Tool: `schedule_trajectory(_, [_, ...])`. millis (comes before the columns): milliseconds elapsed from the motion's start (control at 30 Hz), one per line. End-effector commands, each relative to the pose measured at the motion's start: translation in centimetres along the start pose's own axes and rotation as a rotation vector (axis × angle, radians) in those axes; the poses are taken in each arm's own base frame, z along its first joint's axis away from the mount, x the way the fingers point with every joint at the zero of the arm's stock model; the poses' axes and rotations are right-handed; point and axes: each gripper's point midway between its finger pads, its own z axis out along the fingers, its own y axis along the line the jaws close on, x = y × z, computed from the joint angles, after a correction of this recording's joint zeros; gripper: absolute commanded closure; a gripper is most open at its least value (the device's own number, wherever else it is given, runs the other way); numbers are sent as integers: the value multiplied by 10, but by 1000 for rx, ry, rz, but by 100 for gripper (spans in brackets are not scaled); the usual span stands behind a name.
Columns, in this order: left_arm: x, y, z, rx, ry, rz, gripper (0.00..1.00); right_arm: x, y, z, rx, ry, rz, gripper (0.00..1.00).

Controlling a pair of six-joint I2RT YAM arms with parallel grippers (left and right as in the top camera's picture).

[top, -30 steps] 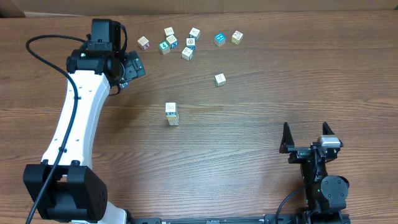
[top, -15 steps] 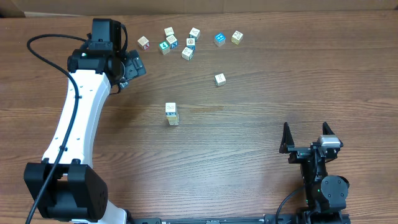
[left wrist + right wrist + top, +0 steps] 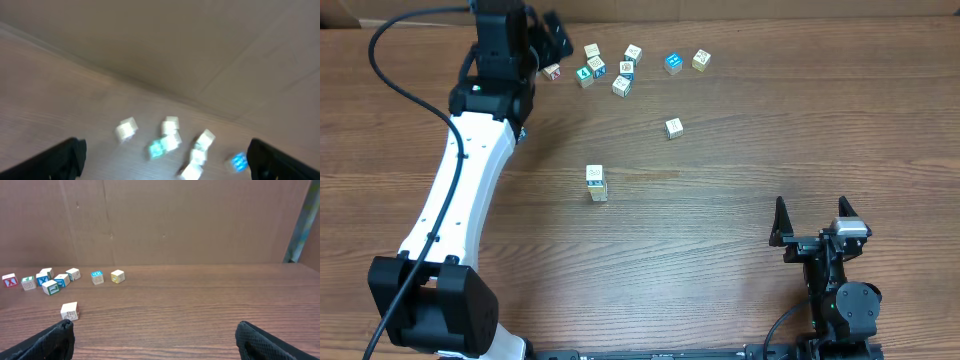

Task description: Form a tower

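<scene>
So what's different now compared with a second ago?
The left gripper, open and empty, swung away toward the far side, up by the loose cubes. Nothing was grabbed or released. The tower, the loose cubes and the open right gripper stayed put.

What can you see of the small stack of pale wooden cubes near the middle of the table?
The narrow stack of small pale wooden cubes is one block wide; from overhead at least two cubes show, a whitish one with faint print on top. It stands upright on the brown wood-grain table, apart from the loose printed cubes farther back. Only the table touches it.
</scene>
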Motion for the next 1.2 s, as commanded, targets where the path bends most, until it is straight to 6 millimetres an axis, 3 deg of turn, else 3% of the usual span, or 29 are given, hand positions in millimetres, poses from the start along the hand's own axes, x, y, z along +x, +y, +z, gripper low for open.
schedule_trajectory(0, [-23,-29,-2,81,-110,8,0,2,0,0,-2,-5,-2,0])
schedule_trajectory(133, [-57,-68,-17,202,-274,-17,0,2,0,0,-2,-5,-2,0])
schedule_trajectory(433, [-38,-123,-40,313,-258,7,0,2,0,0,-2,-5,-2,0])
schedule_trajectory(600, [-35,-142,-54,358,-259,13,1,2,0,0,-2,-5,-2,0])
schedule_trajectory(933, [-61,-136,-92,380,-323,-8,0,2,0,0,-2,-5,-2,0])
schedule_trajectory(1033, [-50,-125,-99,371,-305,-3,0,2,0,0,-2,-5,-2,0])
schedule_trajectory(1167, [-11,-99,-104,335,-238,18,0,2,0,0,-2,-5,-2,0])
